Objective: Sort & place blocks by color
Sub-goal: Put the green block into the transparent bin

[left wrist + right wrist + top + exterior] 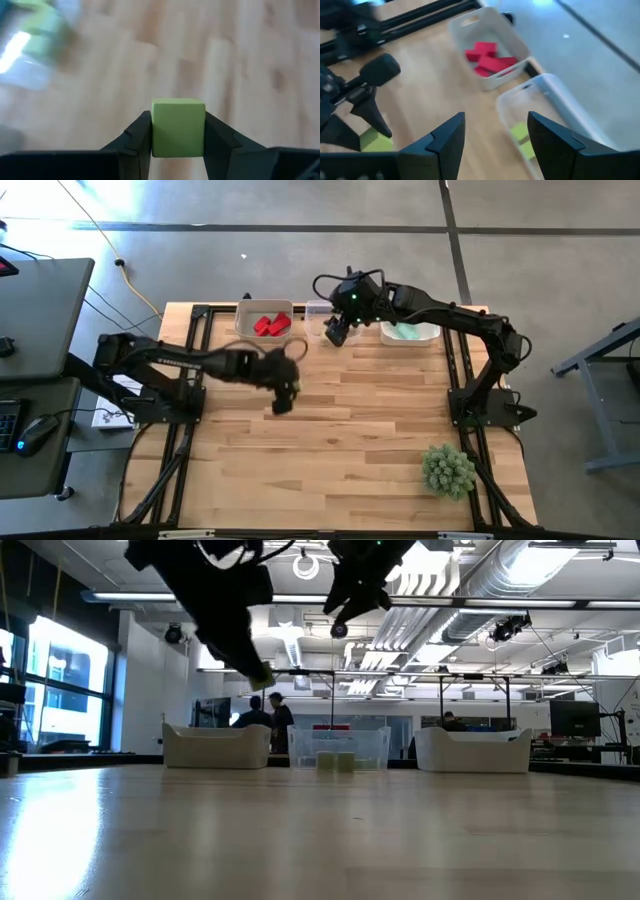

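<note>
We see a yellow-green cube (178, 127), plain-faced with crisp edges, pinched between the two dark fingers of the left claw (178, 145). The fingers press on its opposite sides, so the claw is clamped on the cube. In the high view the left claw (284, 392) hangs above the worktop (380, 430) a little toward ten o'clock of its middle, and the low view shows the cube lifted clear of the wood.

The right claw (338, 330) hovers at about twelve o'clock, over the clear bin (545, 117). Its fingers stand wide apart with nothing between them.

Red blocks (271, 325) lie in the white bin (262, 308) at eleven o'clock. More yellow-green blocks (522, 140) sit in the clear bin at twelve. Teal blocks (408, 332) lie in another white bin (432, 335) at one o'clock. A spiky green ball (448, 470) rests at four o'clock.
</note>
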